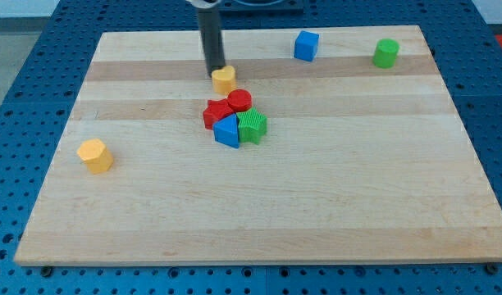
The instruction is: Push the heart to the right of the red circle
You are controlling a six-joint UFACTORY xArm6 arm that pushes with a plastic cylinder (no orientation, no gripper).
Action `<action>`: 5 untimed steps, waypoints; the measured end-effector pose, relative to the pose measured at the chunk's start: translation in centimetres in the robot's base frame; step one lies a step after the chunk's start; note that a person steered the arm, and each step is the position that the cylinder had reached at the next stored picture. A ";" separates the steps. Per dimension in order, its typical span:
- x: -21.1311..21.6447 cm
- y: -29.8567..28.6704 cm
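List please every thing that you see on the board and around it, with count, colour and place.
heart block: 1, yellow, upper middle of the board, just above the red circle
red circle: 1, red, top of the central cluster
star-like block: 1, red, on the left of the cluster, beside the red circle
blue block: 1, blue, bottom of the cluster, shape unclear
green block: 1, green, on the right of the cluster, touching the blue block
yellow hexagon-like block: 1, yellow, alone near the view's left edge
blue cube: 1, blue, near the top edge
green cylinder: 1, green, top right corner
wooden board: 1, light wood, on a blue surface
my tip: 1, dark rod, against the heart block's upper left side
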State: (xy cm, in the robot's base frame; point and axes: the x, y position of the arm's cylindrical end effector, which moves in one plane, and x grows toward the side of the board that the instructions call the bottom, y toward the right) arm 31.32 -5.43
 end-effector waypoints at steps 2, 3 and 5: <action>1.5 7.0; 1.3 7.0; -2.9 0.4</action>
State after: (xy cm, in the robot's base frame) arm 28.37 -5.03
